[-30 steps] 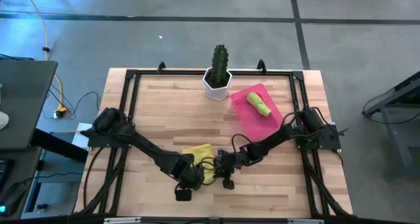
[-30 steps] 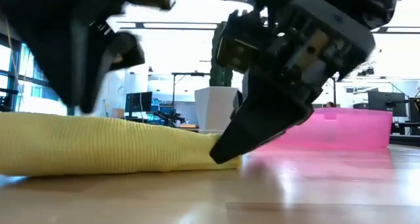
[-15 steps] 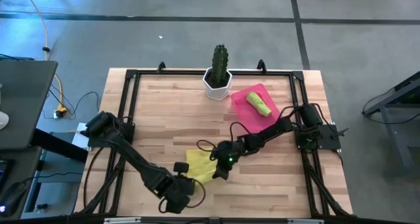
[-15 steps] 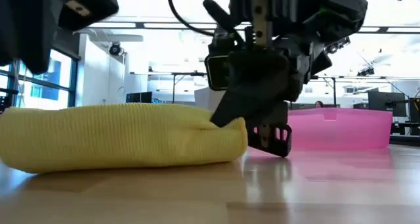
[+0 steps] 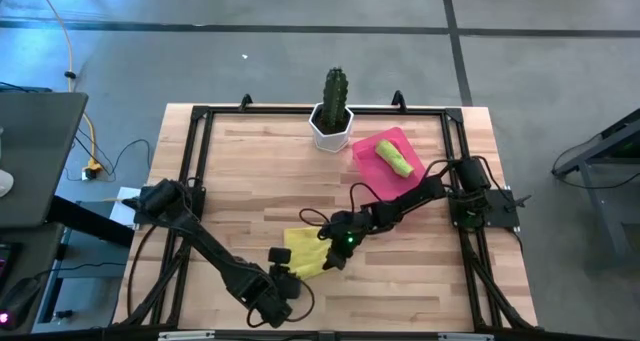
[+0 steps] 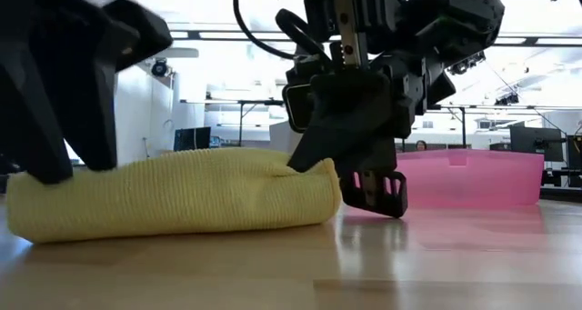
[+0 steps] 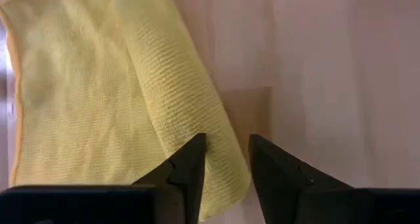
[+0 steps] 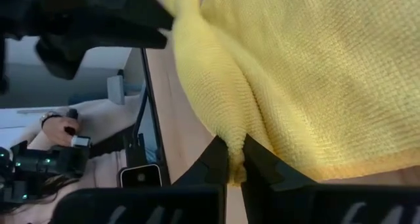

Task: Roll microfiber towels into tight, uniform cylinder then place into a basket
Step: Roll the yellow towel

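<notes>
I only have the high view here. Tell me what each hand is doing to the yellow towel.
Observer: The right hand is shut on an edge fold of the yellow towel, seen from its wrist.
Operator: Report the left one.
Observer: The left hand has its fingers apart, straddling the rolled end of the towel on the table.
Operator: Describe the roll.
Observer: The low view shows a thick, loose roll lying flat, not tight yet.
Operator: Confirm the basket.
Observer: The pink basket sits behind, apart from the roll; the green towel lies inside it.
</notes>
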You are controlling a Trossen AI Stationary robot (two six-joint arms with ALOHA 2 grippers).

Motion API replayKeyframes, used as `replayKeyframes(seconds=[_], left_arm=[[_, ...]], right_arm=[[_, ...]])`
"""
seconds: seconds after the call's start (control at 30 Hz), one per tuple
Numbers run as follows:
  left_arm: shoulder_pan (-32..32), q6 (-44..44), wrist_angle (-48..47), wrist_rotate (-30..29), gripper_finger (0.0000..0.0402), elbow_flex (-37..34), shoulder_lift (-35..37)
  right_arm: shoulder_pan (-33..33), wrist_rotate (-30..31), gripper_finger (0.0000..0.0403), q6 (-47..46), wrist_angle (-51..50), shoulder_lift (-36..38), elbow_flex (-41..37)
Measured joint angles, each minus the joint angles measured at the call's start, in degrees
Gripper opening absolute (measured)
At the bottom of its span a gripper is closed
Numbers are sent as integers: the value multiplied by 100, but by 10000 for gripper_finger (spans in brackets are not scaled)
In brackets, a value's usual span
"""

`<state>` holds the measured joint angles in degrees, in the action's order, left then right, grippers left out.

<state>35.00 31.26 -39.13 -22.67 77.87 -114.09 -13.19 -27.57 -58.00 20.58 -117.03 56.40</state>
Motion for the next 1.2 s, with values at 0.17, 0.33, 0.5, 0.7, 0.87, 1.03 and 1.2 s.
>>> replayKeyframes(seconds=[0.17,0.33,0.5,0.7,0.87,1.03,1.2], left_arm=[[-136,-137,-25,-97,141,0,-156],[-322,-270,-17,-42,160,0,-191],[-515,-384,104,336,161,-22,-202],[-702,-319,718,1098,161,-317,-257],[-707,200,777,1251,161,-380,-264],[-701,784,1276,1905,161,-388,-283],[-775,969,1891,2164,161,-396,-325]], right_arm=[[-36,29,7,133,-13,1,-4],[-102,50,7,270,-16,2,-7],[-163,61,7,602,-9,2,-15],[-202,79,33,1458,-37,192,-24],[-181,98,93,2361,-574,682,-39],[-342,229,145,3569,-1701,1293,-33],[-1053,1868,161,4969,-1953,1644,-22]])
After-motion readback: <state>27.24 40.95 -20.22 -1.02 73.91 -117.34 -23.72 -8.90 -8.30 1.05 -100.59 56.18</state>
